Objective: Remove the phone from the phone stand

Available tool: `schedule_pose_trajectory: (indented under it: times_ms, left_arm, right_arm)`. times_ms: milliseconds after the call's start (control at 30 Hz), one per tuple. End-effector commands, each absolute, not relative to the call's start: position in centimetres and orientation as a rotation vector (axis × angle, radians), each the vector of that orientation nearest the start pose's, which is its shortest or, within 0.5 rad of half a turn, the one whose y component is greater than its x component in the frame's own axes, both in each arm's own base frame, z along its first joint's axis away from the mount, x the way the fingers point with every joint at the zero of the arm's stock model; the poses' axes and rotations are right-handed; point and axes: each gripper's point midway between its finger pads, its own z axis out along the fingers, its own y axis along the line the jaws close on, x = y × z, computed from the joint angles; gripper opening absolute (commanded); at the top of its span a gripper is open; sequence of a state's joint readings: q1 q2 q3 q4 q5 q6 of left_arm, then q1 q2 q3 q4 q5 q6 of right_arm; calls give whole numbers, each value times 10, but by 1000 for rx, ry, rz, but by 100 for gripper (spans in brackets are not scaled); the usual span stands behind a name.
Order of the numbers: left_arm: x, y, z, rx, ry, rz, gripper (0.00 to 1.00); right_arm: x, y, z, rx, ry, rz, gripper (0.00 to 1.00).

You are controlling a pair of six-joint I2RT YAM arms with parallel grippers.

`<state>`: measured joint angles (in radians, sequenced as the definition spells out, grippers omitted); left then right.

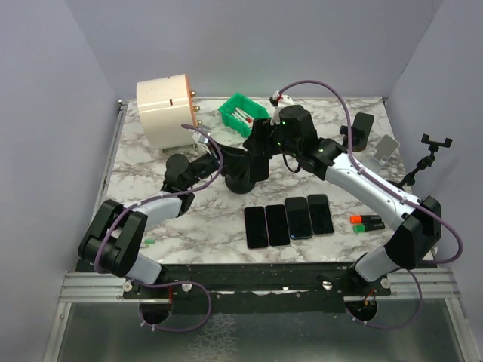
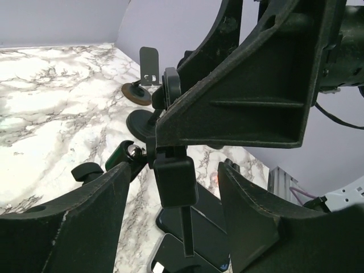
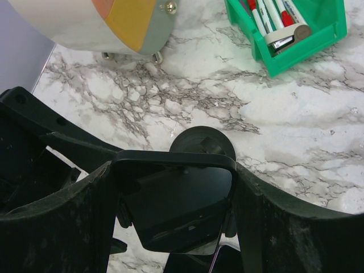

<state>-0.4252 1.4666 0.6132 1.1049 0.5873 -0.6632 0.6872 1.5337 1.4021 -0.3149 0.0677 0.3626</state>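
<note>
Right tool (image 3: 173, 170) is clamped on the phone (image 3: 176, 216), with one finger pressed flat against each long edge. The phone sits in the stand (image 3: 202, 139), dark screen facing up toward the wrist camera. The stand's round black base shows just past the phone's top edge.

Left tool (image 2: 174, 176) comes in at the stand from the left with its fingers (image 2: 85, 227) well apart. A black block of the stand hangs between them with a gap on either side, so they grip nothing.

On the marble desk (image 1: 136, 181), four phones (image 1: 288, 221) lie flat in a row just to the near right of the stand. A green bin (image 1: 243, 113) of markers sits beyond the stand. A white drum (image 1: 166, 109) lies beyond it to the left. Two markers (image 1: 366, 222) lie well to the stand's right, past the row.
</note>
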Motion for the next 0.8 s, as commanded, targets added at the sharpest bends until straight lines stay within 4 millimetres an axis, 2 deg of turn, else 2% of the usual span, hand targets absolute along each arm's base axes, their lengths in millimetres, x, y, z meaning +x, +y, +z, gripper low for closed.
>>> schedule_pose_trajectory:
  times_ms: [0, 100, 233, 367, 433, 467, 500, 600, 767]
  left_arm:
    - [325, -280, 250, 393, 1445, -1276, 60]
    - [326, -281, 247, 386, 1460, -1287, 50]
    - [324, -283, 246, 388, 1469, -1306, 46]
    - [323, -283, 250, 381, 1461, -1312, 36]
    - [322, -284, 253, 383, 1456, -1317, 21]
    - [323, -283, 254, 373, 1453, -1314, 6]
    - [323, -282, 254, 360, 1450, -1310, 0]
    - [319, -275, 258, 339, 1413, -1309, 0]
    - [324, -256, 253, 228, 1393, -1337, 0]
  right_arm:
    - [355, 300, 244, -326, 2124, 576, 0]
    - [354, 300, 244, -326, 2124, 577, 0]
    - [354, 300, 243, -328, 2124, 579, 0]
    - [354, 300, 240, -330, 2130, 578, 0]
    - [354, 301, 239, -330, 2131, 579, 0]
    - [353, 300, 238, -329, 2133, 578, 0]
    - [353, 299, 237, -327, 2135, 573, 0]
    - [353, 295, 236, -308, 2130, 557, 0]
    - [349, 288, 232, -281, 2133, 546, 0]
